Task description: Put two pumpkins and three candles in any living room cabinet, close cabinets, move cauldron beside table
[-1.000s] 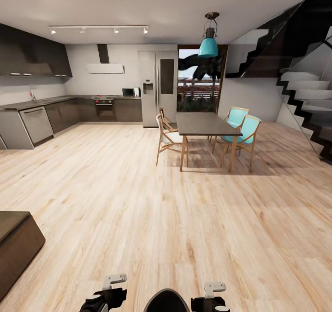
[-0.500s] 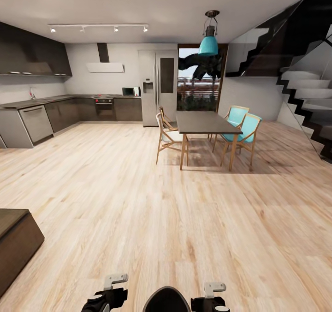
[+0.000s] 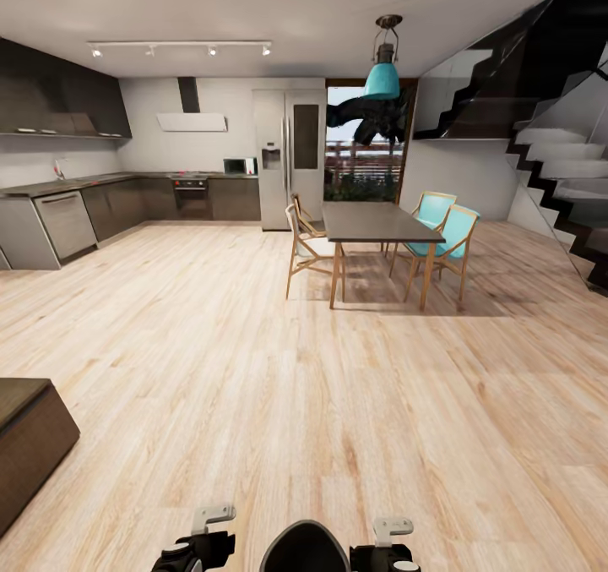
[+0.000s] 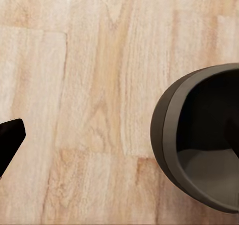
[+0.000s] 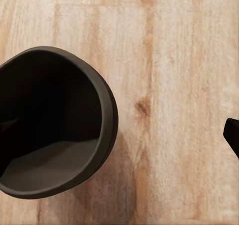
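Cabinet corner sits at our 10 o'clock, well apart from both grippers; jaw openings we cannot tell.

We see a pale, streaky wood-grain floor running under a dark grey table on light wooden legs, with two turquoise chairs beside it and a turquoise pendant lamp above. The kitchen cupboards are glossy black against white walls, the fridge silver-grey. At the head view's lower left a dark-brown wood-grain cabinet corner shows.
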